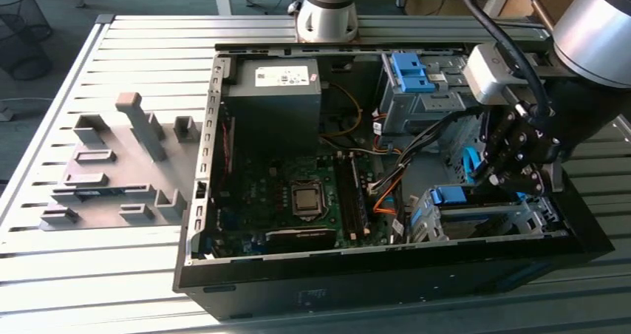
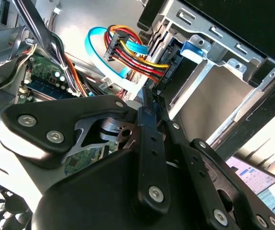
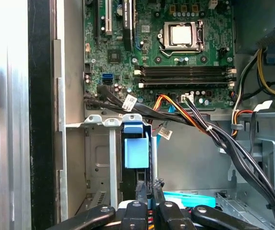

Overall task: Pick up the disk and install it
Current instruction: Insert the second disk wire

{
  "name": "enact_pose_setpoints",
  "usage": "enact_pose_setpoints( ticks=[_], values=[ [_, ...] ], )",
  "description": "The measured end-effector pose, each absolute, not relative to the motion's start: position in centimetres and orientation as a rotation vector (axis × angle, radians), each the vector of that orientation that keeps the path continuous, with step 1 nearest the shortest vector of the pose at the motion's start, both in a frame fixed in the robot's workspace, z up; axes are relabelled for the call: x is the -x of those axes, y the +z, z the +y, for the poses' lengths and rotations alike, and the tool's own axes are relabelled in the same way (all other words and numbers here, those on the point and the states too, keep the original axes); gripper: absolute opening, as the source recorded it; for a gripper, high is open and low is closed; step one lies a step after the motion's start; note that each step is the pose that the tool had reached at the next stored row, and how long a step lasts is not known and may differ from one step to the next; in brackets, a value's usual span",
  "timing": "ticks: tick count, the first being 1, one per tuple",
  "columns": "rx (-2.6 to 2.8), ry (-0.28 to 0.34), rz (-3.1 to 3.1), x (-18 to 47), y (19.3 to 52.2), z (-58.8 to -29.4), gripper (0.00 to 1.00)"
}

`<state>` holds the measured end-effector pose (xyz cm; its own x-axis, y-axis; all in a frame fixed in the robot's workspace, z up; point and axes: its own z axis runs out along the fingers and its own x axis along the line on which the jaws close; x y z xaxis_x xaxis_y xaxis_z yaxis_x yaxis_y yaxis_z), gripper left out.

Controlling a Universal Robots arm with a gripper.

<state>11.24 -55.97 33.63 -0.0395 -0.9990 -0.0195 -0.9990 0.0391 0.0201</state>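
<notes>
The disk sits in the metal drive cage [image 1: 493,217] at the case's front corner, on the exterior view's right. Its bright blue bracket shows as a tab [image 1: 457,196] at the cage mouth, and in both wrist views [image 3: 136,152] [image 2: 194,49]; most of the silver body is hidden inside the cage. My gripper [image 1: 505,180] hangs just above and beside the cage. Its black fingers are nearly shut, most likely on something thin, the tips close to the blue bracket and to the cable plug [image 2: 119,48].
The open computer case [image 1: 394,249] lies on a slatted metal table [image 1: 118,267]. Inside are the motherboard [image 1: 295,193], a grey power supply [image 1: 281,79], a second blue latch [image 1: 409,72] and cable bundles [image 3: 195,122] crossing near the cage. A grey fixture block [image 1: 118,164] stands at the exterior view's left.
</notes>
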Motion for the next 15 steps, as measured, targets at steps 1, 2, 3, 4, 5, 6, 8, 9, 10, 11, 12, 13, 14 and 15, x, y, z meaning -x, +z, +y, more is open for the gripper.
enact_pose_setpoints(
  ticks=[1,2,3,4,5,6,8,9,10,11,12,13,14,15],
  values=[
    [2.175,0.044,2.266,-11.25,33.62,-55.97,0.16],
    [2.173,0.044,2.268,-11.25,33.61,-55.98,0.16],
    [2.172,0.044,2.269,-11.26,33.58,-56.01,0.16],
    [2.171,0.044,2.27,-11.26,33.56,-56.04,0.16],
    [2.171,0.044,2.27,-11.25,33.54,-56.07,0.16],
    [2.17,0.044,2.271,-11.26,33.51,-56.09,0.16],
    [2.169,0.044,2.272,-11.26,33.49,-56.11,0.16],
    [2.168,0.044,2.273,-11.26,33.47,-56.11,0.16],
    [2.167,0.044,2.274,-11.26,33.45,-56.11,0.16],
    [2.166,0.044,2.274,-11.26,33.41,-56.12,0.16],
    [2.166,0.045,2.274,-11.26,33.39,-56.13,0.16],
    [2.165,0.046,2.274,-11.26,33.38,-56.12,0.16],
    [2.165,0.046,2.274,-11.26,33.37,-56.13,0.16],
    [2.165,0.046,2.274,-11.26,33.35,-56.13,0.16]
  ],
)
